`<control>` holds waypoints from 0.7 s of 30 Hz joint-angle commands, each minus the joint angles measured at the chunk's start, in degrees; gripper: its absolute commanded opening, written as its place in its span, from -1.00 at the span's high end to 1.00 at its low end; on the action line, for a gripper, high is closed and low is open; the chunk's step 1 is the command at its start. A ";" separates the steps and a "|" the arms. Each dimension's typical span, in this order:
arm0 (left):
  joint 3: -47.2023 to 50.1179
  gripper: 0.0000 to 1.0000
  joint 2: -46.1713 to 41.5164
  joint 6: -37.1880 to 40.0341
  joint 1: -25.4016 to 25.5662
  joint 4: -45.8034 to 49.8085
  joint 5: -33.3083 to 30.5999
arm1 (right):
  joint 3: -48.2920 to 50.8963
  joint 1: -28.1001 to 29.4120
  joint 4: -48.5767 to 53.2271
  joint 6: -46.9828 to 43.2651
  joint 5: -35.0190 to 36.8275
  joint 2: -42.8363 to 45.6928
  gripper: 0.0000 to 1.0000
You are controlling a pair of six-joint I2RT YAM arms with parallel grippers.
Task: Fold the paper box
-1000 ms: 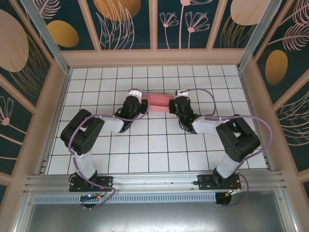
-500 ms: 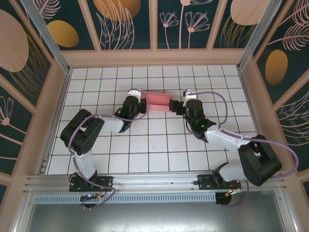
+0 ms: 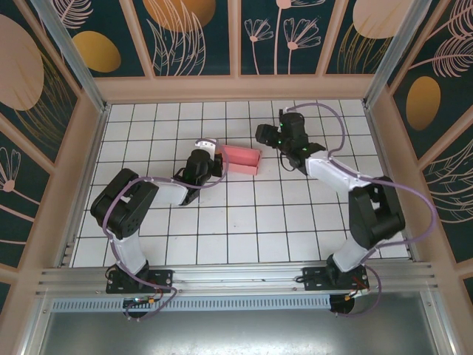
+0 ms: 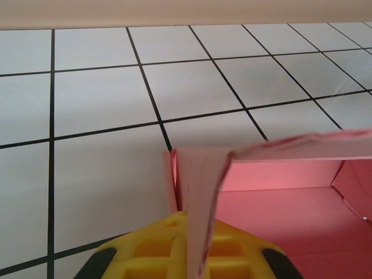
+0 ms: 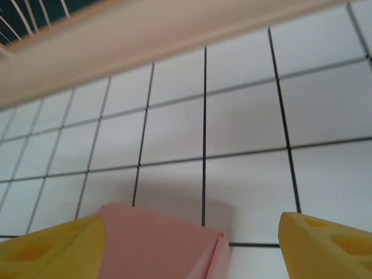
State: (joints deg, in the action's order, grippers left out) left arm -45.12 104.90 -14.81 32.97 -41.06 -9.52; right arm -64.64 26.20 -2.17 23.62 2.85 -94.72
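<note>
The paper box (image 3: 242, 159) is a small pink open-topped tray lying on the white tiled floor just behind centre. My left gripper (image 3: 215, 157) is at its left end, shut on the upright end wall. In the left wrist view that pink card wall (image 4: 200, 192) stands pinched between the yellow fingers (image 4: 145, 250), with the box's inside stretching off to the right. My right gripper (image 3: 264, 136) hangs open behind and to the right of the box, apart from it. In the right wrist view a corner of the box (image 5: 157, 244) lies below, between the spread yellow fingertips (image 5: 325, 244).
Peach-coloured frame walls (image 3: 236, 87) with dark floral panels close in the floor at the back and on both sides. An aluminium rail (image 3: 236, 277) carries the arm bases at the near edge. Open tiles lie in front of the box.
My right gripper has opened, let go of the box's right end, and swung up and back to the right. The left gripper has stayed shut on the left end wall.
</note>
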 commanded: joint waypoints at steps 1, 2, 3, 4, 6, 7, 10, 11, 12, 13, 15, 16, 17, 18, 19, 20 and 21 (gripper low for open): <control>1.54 0.83 -1.44 0.40 0.38 0.41 -0.23 | -3.37 1.07 7.35 1.44 -2.81 -4.12 -0.55; 1.68 0.78 -1.71 0.60 0.38 0.75 -0.03 | -4.00 1.26 8.16 1.56 -3.70 -5.22 -0.55; 1.84 0.70 -2.05 1.16 0.36 1.21 0.23 | -4.18 1.38 8.60 1.77 -4.17 -5.99 -0.54; 1.93 0.62 -2.35 1.44 0.40 1.62 0.37 | -4.11 1.32 8.58 2.01 -4.90 -6.52 -0.54; 2.74 0.50 -3.31 1.93 0.40 2.30 0.94 | -3.53 1.33 8.21 2.63 -5.93 -7.01 -0.53; 3.06 0.48 -3.84 1.89 0.35 2.89 1.19 | -3.39 1.27 8.15 2.89 -6.29 -7.21 -0.53; 4.84 0.35 -5.63 0.93 0.39 3.40 1.92 | -2.75 1.29 7.85 3.63 -6.72 -7.48 -0.53; 5.69 0.30 -6.31 0.50 0.42 3.22 2.08 | -2.69 1.36 7.82 3.71 -6.70 -7.55 -0.53; 6.72 0.23 -6.30 -0.05 0.36 3.10 2.21 | -2.51 1.31 7.72 3.88 -6.57 -7.64 -0.53; 7.56 0.18 -8.58 -0.36 0.42 3.14 2.37 | -2.42 1.25 7.69 3.98 -6.52 -7.70 -0.53; 9.58 0.12 -10.99 -0.95 0.41 3.80 2.46 | -2.25 1.32 7.71 4.07 -6.42 -7.90 -0.53; 10.48 0.11 -12.17 -1.00 0.43 4.19 2.70 | -2.20 1.35 7.72 4.07 -6.38 -8.06 -0.53; 11.49 0.03 -13.53 -0.81 0.38 4.96 3.46 | -2.08 1.35 7.72 3.99 -6.29 -8.14 -0.52; 12.32 -0.19 -15.42 -0.78 0.39 5.82 4.29 | -1.82 1.31 7.48 3.90 -6.28 -8.31 -0.53; 12.87 -0.22 -16.93 -0.89 0.36 7.13 5.08 | -1.57 1.34 7.37 3.74 -6.28 -8.42 -0.53; 13.21 -0.38 -18.64 -1.69 0.42 8.69 5.75 | -1.23 1.37 7.07 3.48 -6.21 -8.55 -0.52; 13.03 -0.49 -20.32 -2.57 0.41 10.96 6.53 | -0.71 1.46 6.45 3.05 -6.13 -8.43 -0.53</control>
State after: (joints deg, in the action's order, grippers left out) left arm -32.53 88.47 -15.62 33.01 -34.57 -5.91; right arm -66.57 27.38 4.99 26.50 -3.11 -102.24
